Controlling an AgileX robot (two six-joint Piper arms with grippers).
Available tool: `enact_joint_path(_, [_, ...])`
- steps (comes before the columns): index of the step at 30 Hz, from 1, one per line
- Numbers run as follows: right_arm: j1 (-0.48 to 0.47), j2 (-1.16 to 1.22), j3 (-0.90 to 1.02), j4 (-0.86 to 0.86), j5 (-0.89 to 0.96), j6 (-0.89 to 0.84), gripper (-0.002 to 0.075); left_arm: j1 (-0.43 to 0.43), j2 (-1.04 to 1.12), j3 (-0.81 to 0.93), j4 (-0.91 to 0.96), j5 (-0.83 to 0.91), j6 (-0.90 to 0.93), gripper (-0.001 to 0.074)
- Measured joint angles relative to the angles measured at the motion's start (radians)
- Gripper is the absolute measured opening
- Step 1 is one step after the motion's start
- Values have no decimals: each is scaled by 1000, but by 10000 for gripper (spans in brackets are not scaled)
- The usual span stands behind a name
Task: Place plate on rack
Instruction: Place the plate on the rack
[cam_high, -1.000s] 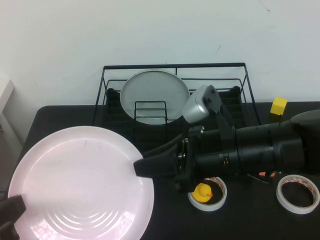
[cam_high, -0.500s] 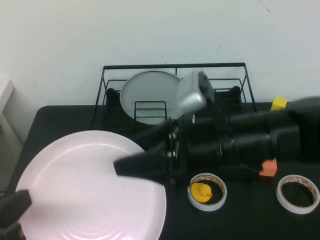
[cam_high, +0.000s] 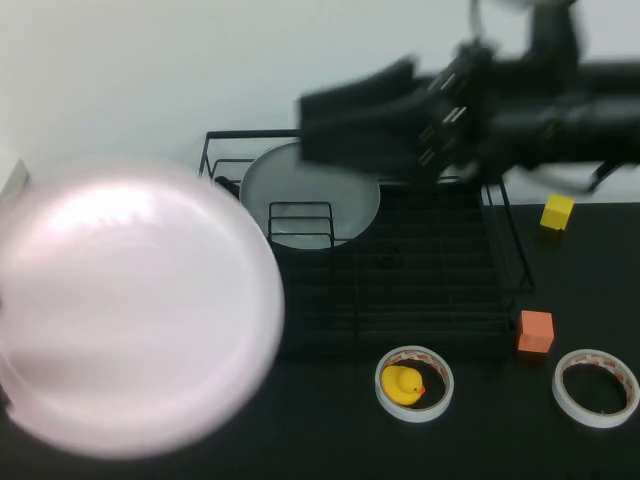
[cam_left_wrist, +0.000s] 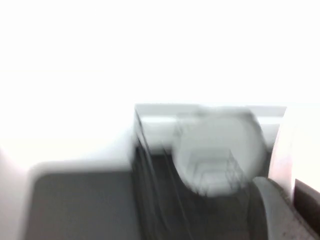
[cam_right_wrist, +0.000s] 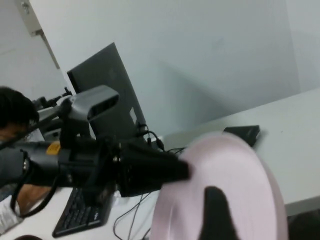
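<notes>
The pale pink plate (cam_high: 130, 310) hangs raised at the left of the high view, blurred and facing the camera. My left gripper (cam_left_wrist: 292, 187) is shut on the plate's rim (cam_left_wrist: 295, 145), a grey finger (cam_left_wrist: 275, 210) on one side and a dark one on the other. In the right wrist view the left gripper (cam_right_wrist: 175, 170) meets the plate (cam_right_wrist: 240, 185) at its edge. My right gripper (cam_high: 310, 128) is open and holds nothing, high above the back of the black wire rack (cam_high: 500, 215). One of its fingers (cam_right_wrist: 216, 215) shows dark in front of the plate.
A grey-white plate (cam_high: 310, 200) leans upright against the small divider (cam_high: 300, 225) in the rack's back left. In front of the rack sit a yellow duck (cam_high: 405, 385) inside a tape roll, a second tape roll (cam_high: 597, 387) and an orange block (cam_high: 536, 331). A yellow block (cam_high: 557, 213) lies at the right.
The right gripper has opened off the plate's rim and swung up and back above the rack. The left gripper has lifted the plate higher at the left.
</notes>
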Motion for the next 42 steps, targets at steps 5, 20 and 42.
enact_joint_path(5, [-96,-50,-81,-180,41,130,203,0,22,0,4,-269,60,5])
enact_joint_path(20, [-122,-296,-94,-1113,88,557,2,-120,476,-54,811,-934,145,4])
enact_joint_path(42, [-122,-849,451,-1291,88,736,0,-129,1276,-605,1028,-1110,315,2])
